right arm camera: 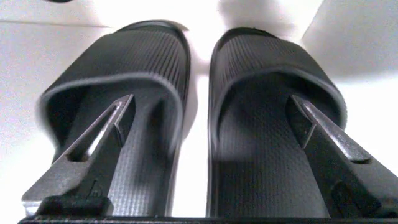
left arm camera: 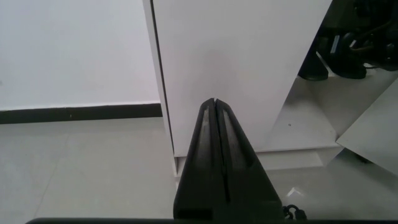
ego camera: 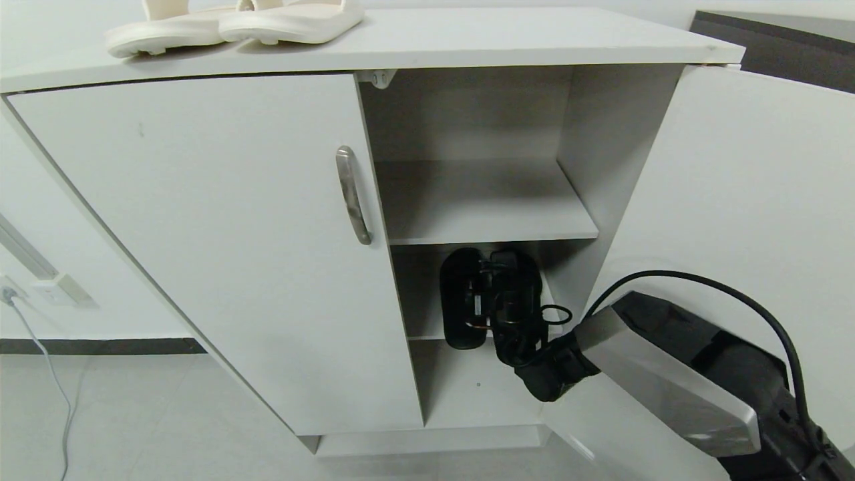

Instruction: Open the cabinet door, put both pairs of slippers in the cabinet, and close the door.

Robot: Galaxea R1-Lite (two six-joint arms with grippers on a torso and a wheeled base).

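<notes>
A pair of black rubber slippers (ego camera: 491,304) with ribbed soles and wide straps is seen inside the tall white wooden cabinet (ego camera: 467,40). The two slippers are set side by side, close together, on the middle shelf (ego camera: 427,314), under the upper shelf (ego camera: 481,200). Their ends stick out a little past the front edge of that shelf.

A second pair, the thick cream foam slippers (ego camera: 234,27), is laid on top of the cabinet, near its left end. One is partly on the other.

The cabinet's right door (ego camera: 748,200) is swung wide open. The left door (ego camera: 200,254) is closed, and a long silver metal handle (ego camera: 352,195) is fixed near its inner edge.

The right claw (right arm camera: 211,99) is put inside the cabinet, at the black slippers. Its fingers (right arm camera: 93,149) are spread far apart. One finger is seen over each slipper, under or near the strap, and the inner sides of both slippers are found between the two fingers. Whether the fingers touch the rubber cannot be told.

The left claw (left arm camera: 214,102) is held low in front of the closed door, above the grey tiled floor (left arm camera: 93,168). Its fingers are pressed flat together, and nothing is held in it.
</notes>
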